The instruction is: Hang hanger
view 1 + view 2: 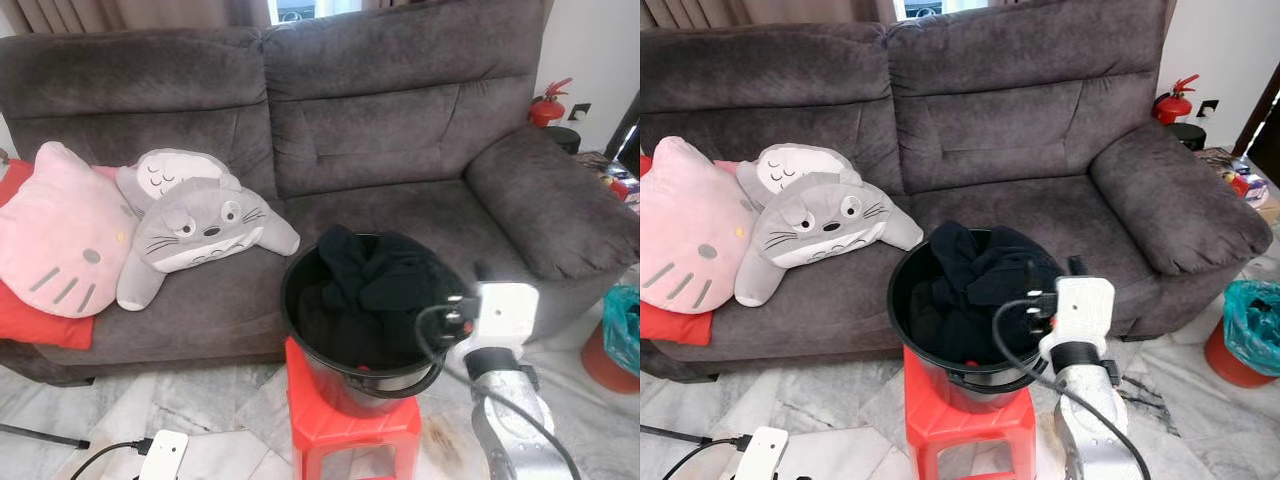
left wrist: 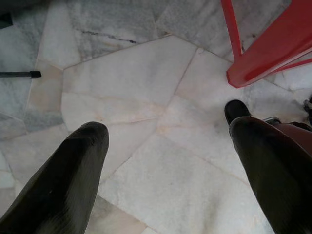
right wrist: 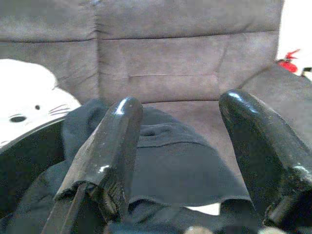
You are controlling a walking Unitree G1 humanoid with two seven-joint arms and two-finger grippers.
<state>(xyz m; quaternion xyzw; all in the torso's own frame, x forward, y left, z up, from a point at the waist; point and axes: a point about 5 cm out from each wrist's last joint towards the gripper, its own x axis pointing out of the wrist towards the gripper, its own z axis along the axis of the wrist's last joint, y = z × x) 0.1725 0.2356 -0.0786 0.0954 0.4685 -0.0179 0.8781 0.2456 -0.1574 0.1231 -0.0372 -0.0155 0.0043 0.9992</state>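
A black bucket (image 1: 288, 300) stands on a red plastic stool (image 1: 340, 420) in front of the grey sofa (image 1: 400, 130). Black clothes (image 1: 375, 275) are heaped in the bucket and rise above its rim. My right arm (image 1: 505, 312) is raised at the bucket's right side. Its gripper (image 3: 178, 105) is open just over the black clothes (image 3: 170, 165) and points toward the sofa back, holding nothing. My left gripper (image 2: 165, 122) hangs open above the marble floor beside a stool leg (image 2: 263, 53). I can make out no hanger.
A grey plush (image 1: 195, 230) and a pink cat cushion (image 1: 60, 235) lie on the sofa's left seat. A fire extinguisher (image 1: 547, 103) stands behind the right armrest. An orange bin with a teal bag (image 1: 618, 335) is at the right. A white box with a cable (image 1: 160, 455) is the camera mount on my left gripper.
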